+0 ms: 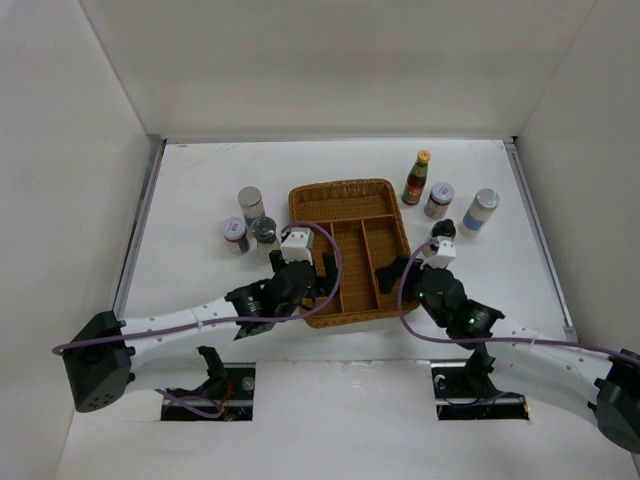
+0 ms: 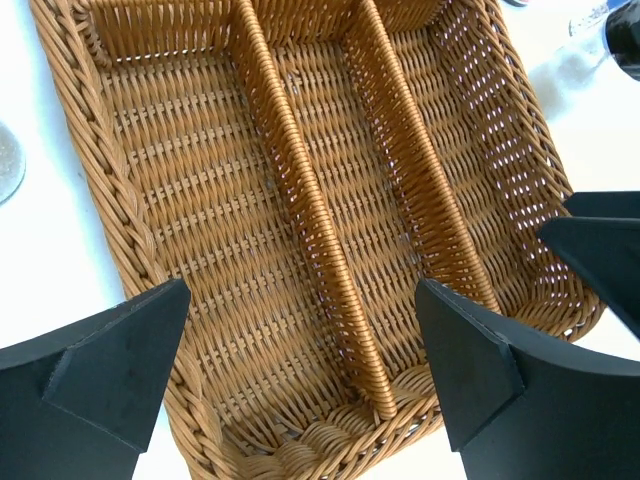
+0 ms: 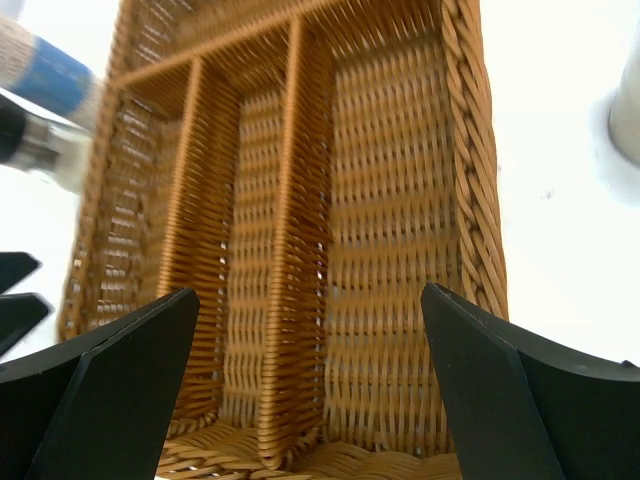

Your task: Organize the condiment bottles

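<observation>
The condiment bottles stand on the table on both sides of the brown wicker tray (image 1: pixel 385 199). Left of it are a blue-labelled jar (image 1: pixel 250 204), a red-labelled jar (image 1: pixel 234 236) and a clear dark-capped jar (image 1: pixel 264 232). Right of it are a yellow-capped red sauce bottle (image 1: pixel 416 178), a red-labelled jar (image 1: pixel 438 200), a blue-labelled jar (image 1: pixel 481 212) and a black-capped bottle (image 1: pixel 444 231). My left gripper (image 1: pixel 322 268) (image 2: pixel 300 350) hangs open over the tray's near left corner. My right gripper (image 1: pixel 392 272) (image 3: pixel 305 370) hangs open over the near right corner. Neither holds anything.
The tray (image 2: pixel 115 190) (image 3: pixel 470 160) has one cross compartment at the back and long lengthwise compartments, with nothing in them. White walls close in the table on three sides. In the left wrist view the right gripper's fingers (image 2: pixel 600 240) show at the tray's right rim.
</observation>
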You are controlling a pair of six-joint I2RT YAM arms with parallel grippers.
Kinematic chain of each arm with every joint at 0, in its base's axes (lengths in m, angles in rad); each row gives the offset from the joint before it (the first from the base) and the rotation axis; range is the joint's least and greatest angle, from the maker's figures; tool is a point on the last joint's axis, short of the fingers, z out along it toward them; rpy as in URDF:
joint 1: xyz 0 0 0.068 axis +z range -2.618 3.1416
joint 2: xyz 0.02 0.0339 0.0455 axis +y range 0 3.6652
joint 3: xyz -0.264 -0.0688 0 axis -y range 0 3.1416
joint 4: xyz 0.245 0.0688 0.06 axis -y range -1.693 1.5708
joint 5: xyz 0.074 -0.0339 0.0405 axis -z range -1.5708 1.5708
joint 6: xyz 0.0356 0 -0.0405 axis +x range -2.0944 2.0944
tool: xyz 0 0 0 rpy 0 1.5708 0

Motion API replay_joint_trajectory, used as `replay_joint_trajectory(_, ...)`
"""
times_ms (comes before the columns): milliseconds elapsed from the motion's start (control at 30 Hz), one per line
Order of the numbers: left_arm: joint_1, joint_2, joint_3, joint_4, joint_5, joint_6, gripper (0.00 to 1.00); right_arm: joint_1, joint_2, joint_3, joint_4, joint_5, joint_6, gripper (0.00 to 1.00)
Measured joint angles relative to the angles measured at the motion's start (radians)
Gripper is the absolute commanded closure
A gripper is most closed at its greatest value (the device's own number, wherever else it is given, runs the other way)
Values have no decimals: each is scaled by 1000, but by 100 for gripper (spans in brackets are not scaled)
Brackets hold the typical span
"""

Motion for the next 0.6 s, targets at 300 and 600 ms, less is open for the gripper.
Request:
replay_joint_trajectory(300, 63, -137, -11, -60, -59, 5, 0, 13, 13, 22, -16, 2, 26, 0)
replay_joint_trajectory(600, 103, -272, -19, -166, -167, 47, 0, 109, -105, 20, 29, 20, -19, 0)
